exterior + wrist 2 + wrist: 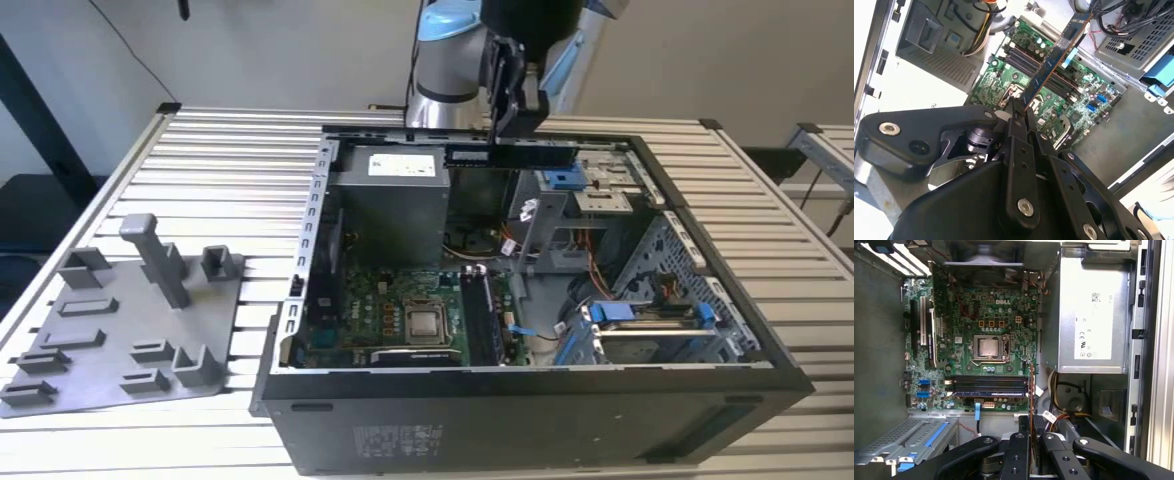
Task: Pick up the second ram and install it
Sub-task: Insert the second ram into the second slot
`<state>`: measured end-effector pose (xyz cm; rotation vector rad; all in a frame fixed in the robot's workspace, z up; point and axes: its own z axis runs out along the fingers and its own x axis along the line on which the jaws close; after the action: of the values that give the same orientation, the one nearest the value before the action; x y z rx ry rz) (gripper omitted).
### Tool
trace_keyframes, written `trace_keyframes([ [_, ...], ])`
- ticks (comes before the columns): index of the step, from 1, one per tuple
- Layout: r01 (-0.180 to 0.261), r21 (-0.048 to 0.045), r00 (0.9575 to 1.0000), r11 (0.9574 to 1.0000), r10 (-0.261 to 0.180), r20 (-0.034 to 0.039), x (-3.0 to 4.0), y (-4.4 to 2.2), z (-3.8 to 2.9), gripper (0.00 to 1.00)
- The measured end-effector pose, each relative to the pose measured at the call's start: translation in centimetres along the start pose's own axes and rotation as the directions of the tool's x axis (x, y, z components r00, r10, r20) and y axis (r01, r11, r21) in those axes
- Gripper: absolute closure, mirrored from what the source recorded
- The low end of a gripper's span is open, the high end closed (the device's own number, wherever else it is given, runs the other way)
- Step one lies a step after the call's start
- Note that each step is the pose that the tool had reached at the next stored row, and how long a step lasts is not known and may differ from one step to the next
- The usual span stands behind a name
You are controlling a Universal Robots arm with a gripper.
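Computer case [534, 410] lies open on its side, motherboard [367, 310] exposed, with a grey tray [120, 330] just beside it at the exterior view's left. Above the case's far wall hangs the gripper [518, 128], fingers clamped on the second ram [514, 155], held clear of the memory slots [989, 385].

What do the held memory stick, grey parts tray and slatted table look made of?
Thin dark bluish-green memory stick: looks like laminate circuit board, matte, flat and rigid. Grey tray with upright posts: probably moulded plastic, matte, one uniform grey. Silver slatted table: likely aluminium profiles, satin sheen on straight ribs.
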<state>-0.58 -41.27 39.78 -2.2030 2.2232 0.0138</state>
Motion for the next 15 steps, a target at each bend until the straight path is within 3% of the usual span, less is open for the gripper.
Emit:
trace_keyframes([
  [5, -0.006, 0.0001, 1.0, 1.0, 0.006, -0.0001, 0.05, 0.0, 0.0, 0.86],
  [9, -0.054, 0.0007, 0.9986, 0.9986, 0.054, -0.0002, 0.06, -0.01, 0.03, 0.86],
  [15, -0.149, 0.0022, 0.9889, 0.9889, 0.149, -0.0003, 0.06, 0.0, 0.11, 0.86],
])
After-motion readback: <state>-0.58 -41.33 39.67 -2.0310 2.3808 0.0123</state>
